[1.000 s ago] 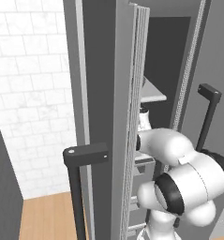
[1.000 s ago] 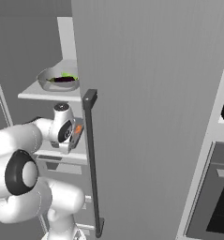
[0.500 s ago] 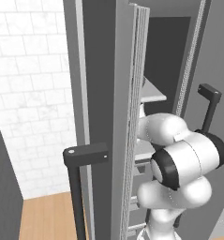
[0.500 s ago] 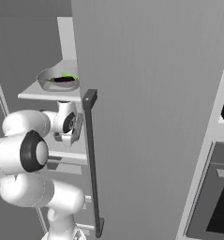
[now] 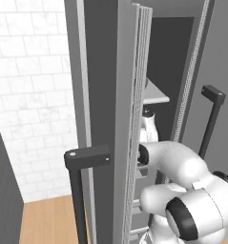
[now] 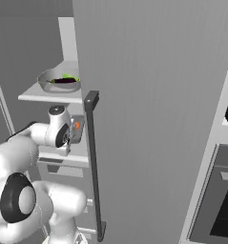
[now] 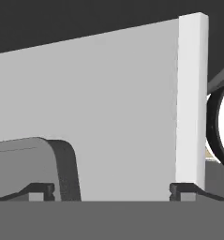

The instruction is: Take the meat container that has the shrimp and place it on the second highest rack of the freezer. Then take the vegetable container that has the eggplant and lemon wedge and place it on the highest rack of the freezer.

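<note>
The freezer [image 6: 149, 95] stands with its door open. On its highest rack [image 6: 32, 96] sits the vegetable container [image 6: 58, 82], a pale bowl holding the dark eggplant [image 6: 64, 81] and the lemon wedge [image 6: 70, 76]. My gripper [image 7: 112, 190] reaches in one rack lower and is open, its fingertips [image 7: 41, 190] set wide apart with nothing between them. The rounded corner of the dark-grey meat container [image 7: 62, 164] shows just beyond the left fingertip. A small orange bit, apparently the shrimp [image 6: 77, 125], lies beside my hand [image 6: 67, 136] above the second highest rack [image 6: 58, 156].
The door's long dark bar handle [image 6: 94, 162] hangs just right of my hand. A white panel [image 7: 132, 103] inside the freezer faces the fingers. A second dark handle [image 5: 82, 190] and a white tiled wall [image 5: 29, 95] are on the left. A black-glass oven [image 6: 220, 205] is at far right.
The jaws have gone from partly closed to wide open, letting go of the meat container. My hand stays at the second highest rack while the elbow has swung lower.
</note>
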